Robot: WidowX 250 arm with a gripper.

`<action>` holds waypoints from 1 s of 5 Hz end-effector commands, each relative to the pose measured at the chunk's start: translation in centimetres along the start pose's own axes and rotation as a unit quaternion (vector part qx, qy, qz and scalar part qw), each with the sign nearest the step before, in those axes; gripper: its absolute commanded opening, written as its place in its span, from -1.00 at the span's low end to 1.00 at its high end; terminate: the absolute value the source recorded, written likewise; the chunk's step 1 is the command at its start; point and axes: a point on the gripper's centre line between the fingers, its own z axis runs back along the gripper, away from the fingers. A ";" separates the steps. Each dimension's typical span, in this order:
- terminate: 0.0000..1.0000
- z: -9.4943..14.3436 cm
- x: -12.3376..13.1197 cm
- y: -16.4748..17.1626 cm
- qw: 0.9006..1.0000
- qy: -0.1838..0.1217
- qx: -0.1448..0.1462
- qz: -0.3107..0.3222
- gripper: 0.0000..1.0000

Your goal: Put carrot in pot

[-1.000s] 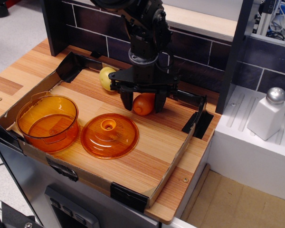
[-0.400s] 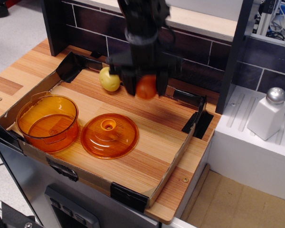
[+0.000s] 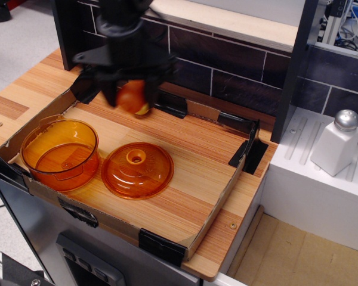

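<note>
Since the earlier frames, the arm has lifted the carrot (image 3: 131, 96) off the surface (image 3: 185, 173) and carried it leftward, from above the middle of the tray to a position up and to the right of the pot (image 3: 60, 154). The whole tool is motion-blurred, so the arm appears to be travelling.

Fingers (image 3: 110, 92): dark prongs reach down on both sides of the carrot, which hangs clear of the surface between them. They read as clamped on the carrot; blur prevents confirming the contact faces.

Carrot: held aloft, beyond the pot's far-right rim as pictured, not yet over the opening. Its long axis cannot be determined through the blur. A sliver of yellow-green shows at its lower right edge, probably the yellow-green vegetable (image 3: 144, 109) lying behind it on the surface.

Pot: upright, open, and empty, at the near-left corner of the cardboard tray (image 3: 194, 238). The lid (image 3: 137, 169) lies flat on the surface just to the right of the pot, rim nearly touching the pot's wall.

Governing relation: the pot opening lies down and to the left of the carried carrot. Judgement: the remaining travel is a short continuation in that direction, followed by release above the opening. The path passes away from the lid knob, so the main risk is releasing early, over the pot's far rim.
</note>
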 end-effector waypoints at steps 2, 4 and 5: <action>-1.00 1.4 -1.1 6.9 0.998 -0.043 0.045 -0.027 -1.00; -1.00 1.4 -1.1 7.1 0.998 -0.019 0.044 -0.040 1.00; -1.00 2.3 -0.5 6.8 0.999 -0.019 0.034 -0.027 1.00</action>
